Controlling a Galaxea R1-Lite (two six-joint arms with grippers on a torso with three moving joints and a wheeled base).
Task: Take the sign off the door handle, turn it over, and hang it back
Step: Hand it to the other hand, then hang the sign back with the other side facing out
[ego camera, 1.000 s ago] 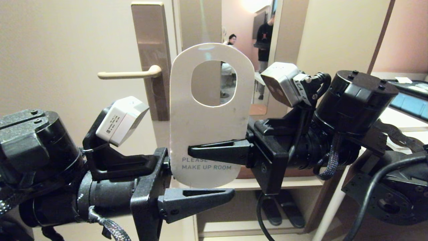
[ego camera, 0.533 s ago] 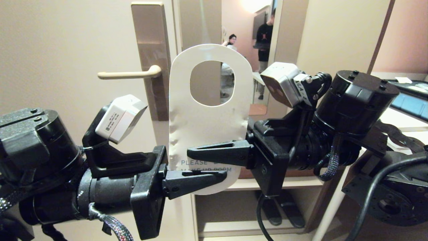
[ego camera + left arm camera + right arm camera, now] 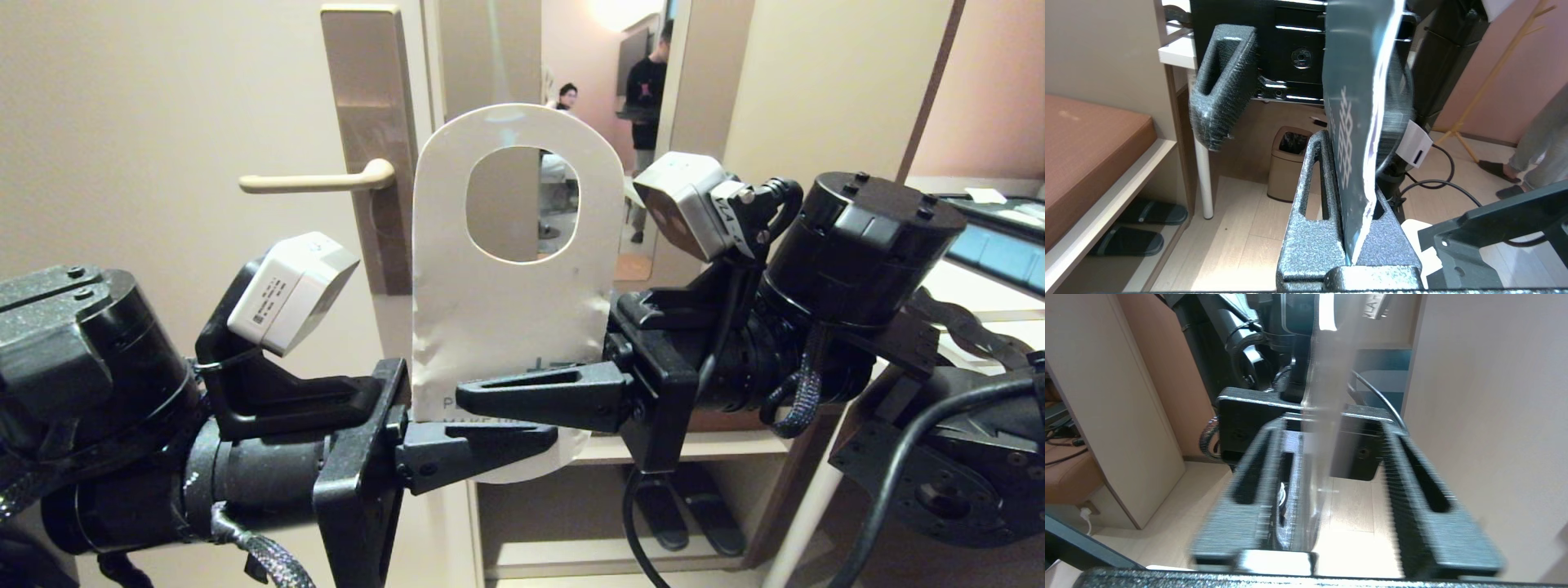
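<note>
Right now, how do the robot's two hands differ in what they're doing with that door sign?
The left hand is shut on the sign's bottom edge; the right hand stands open around it, gripping nothing. The left hand reaches in lower, the right hand just above. Both point level, toward each other.

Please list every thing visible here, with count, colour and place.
sign: 1, white face toward head camera, off the handle, upright between both pincers
handle: 1, beige, on bronze plate, left of sign
slippers: 2, dark, floor under bench
bin: 1, brown, floor
people: 2, reflected in mirror
left pincer: 1, black, shut on sign's lower end
right pincer: 1, black, open around sign
</note>
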